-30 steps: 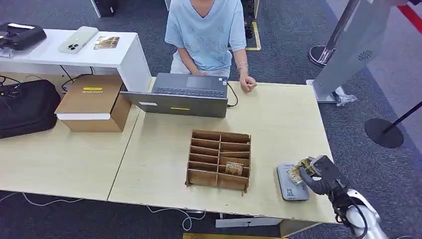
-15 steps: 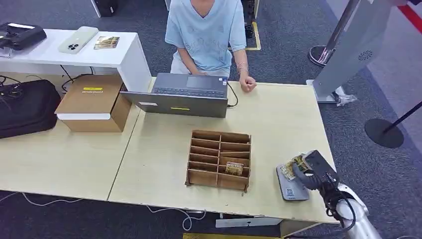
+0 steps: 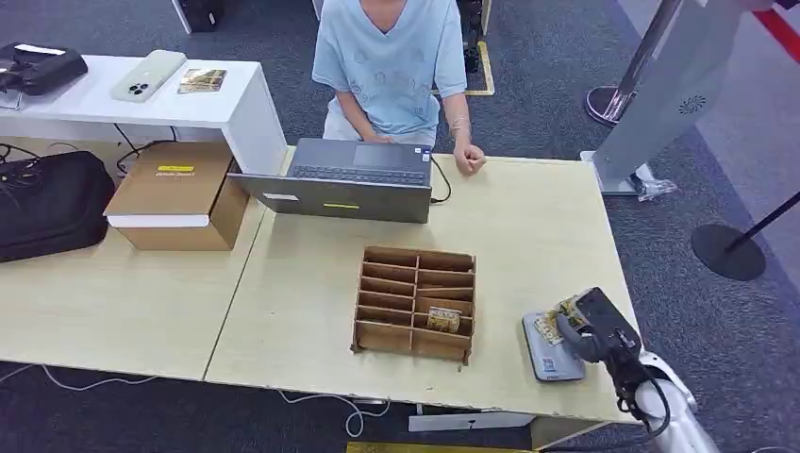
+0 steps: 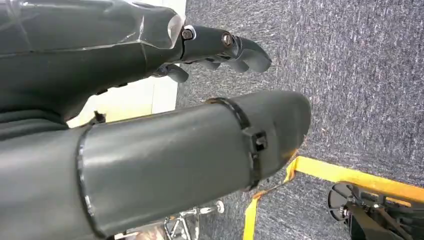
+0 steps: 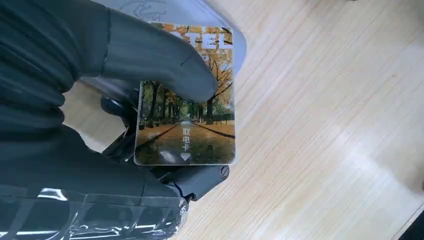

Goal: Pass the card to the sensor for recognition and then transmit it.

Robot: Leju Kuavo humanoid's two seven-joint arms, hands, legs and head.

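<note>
Right hand (image 3: 592, 326), thumb pinching autumn-avenue photo card (image 5: 186, 107) marked "取电卡", had shifted lower-left over grey rectangular sensor pad (image 3: 549, 355); left hand (image 4: 150, 115) fingers spread.

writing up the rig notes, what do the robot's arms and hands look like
The right hand is dark grey to black, with a thick, smooth grey thumb and darker fingers; black cables loop behind it at the wrist, where the arm turns silver-white. The left hand has the same thick grey thumb with a black band around it, dark fingers with small metal screws, and clear film over its cover.
</note>
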